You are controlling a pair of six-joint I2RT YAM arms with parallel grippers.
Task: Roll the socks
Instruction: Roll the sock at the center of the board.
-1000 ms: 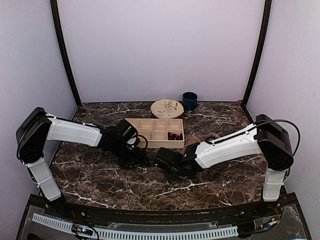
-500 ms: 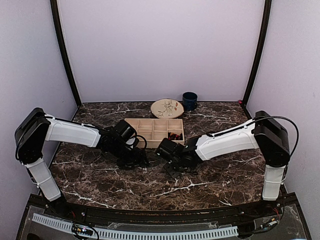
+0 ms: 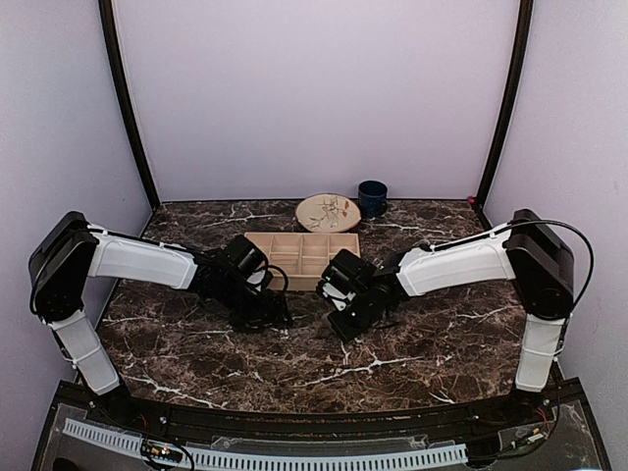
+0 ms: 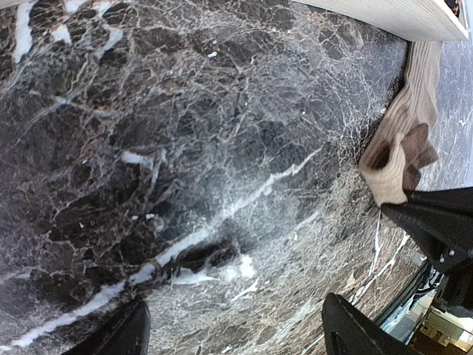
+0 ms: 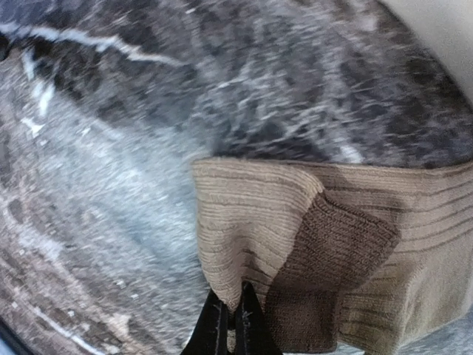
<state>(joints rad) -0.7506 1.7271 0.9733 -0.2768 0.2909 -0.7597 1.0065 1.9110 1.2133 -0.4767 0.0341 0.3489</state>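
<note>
Pinching the near edge of a tan sock (image 5: 295, 222), the right end effector (image 5: 234, 318) has its two dark fingers pressed fully together on the ribbed fabric, as its wrist camera shows from close above. A darker brown patch (image 5: 332, 251) of the same sock lies just beside the pinched spot, where the fabric looks folded over on itself.

The sock rests on the dark, white-veined marble counter (image 3: 442, 343), near its middle. In the left wrist view it runs as a narrow strip from the front wall of a wooden tray (image 3: 304, 257) down to a bunched end at the black tip of the right arm.

To the left, the left end effector (image 4: 235, 307) hangs low over bare marble with its fingers spread wide and nothing between them. It is near the sock but not touching it.

From above, both white-and-black arms reach in from the near corners of the counter, and their tips almost meet in front of the tray. The right arm covers the tray's right end, so what lies in those compartments cannot be told.

Behind the tray, near the back wall, a pale patterned plate (image 3: 328, 212) sits just beside a dark blue mug (image 3: 372, 198).
</note>
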